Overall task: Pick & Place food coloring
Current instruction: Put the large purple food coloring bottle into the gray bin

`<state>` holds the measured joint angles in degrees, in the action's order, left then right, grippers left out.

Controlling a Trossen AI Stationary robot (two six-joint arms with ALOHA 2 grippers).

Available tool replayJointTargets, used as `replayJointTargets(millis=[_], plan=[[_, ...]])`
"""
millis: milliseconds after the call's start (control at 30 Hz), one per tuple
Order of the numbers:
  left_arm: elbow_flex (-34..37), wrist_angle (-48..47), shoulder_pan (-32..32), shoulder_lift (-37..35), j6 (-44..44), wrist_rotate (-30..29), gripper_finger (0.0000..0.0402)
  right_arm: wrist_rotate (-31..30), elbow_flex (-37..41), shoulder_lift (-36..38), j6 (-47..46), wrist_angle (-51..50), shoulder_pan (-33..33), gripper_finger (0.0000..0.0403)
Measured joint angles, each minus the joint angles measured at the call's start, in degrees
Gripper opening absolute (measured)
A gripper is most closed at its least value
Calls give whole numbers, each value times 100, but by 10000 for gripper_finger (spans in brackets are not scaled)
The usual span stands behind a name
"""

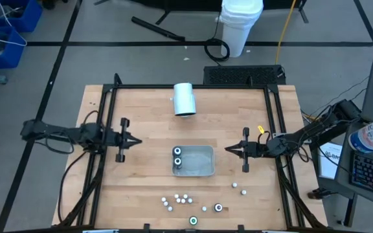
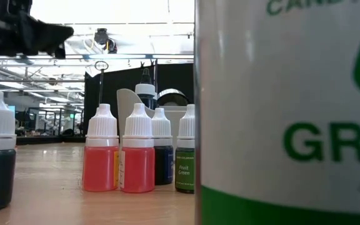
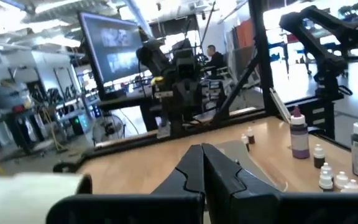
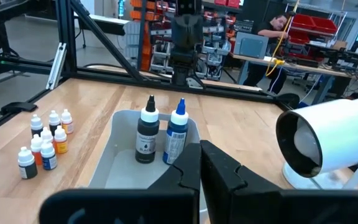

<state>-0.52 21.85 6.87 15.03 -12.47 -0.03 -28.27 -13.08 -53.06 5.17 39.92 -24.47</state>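
Note:
Several tiny white-capped food coloring bottles [image 1: 177,200] stand on their bases near the table's front edge, with red ones [image 2: 138,153] among them; they also show in the right wrist view [image 4: 45,144]. Two taller bottles, one black [image 4: 146,134] and one blue [image 4: 177,134], stand upright in the grey tray [image 1: 203,162] at the table's middle. My left gripper [image 1: 136,140] hovers shut to the left of the tray, pointing level toward it. My right gripper [image 1: 227,149] hovers shut to the right of the tray, facing it. Neither holds anything.
A large white cylinder [image 1: 184,99] lies on its side behind the tray. Two more small bottles [image 1: 239,188] stand at the front right. A black frame [image 1: 193,86] borders the table. One bottle with a green label [image 2: 286,112] stands right against the low camera.

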Motion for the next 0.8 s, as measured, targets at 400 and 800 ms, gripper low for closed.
replayJointTargets(millis=[400,800], plan=[[-8,-51,-11,-4,970,-436,30,-15,-262,-124,-48,-311,-2,0],[-8,-72,-11,-4,1591,-442,37,-366,-3748,-1764,743,-3525,-2248,0]])
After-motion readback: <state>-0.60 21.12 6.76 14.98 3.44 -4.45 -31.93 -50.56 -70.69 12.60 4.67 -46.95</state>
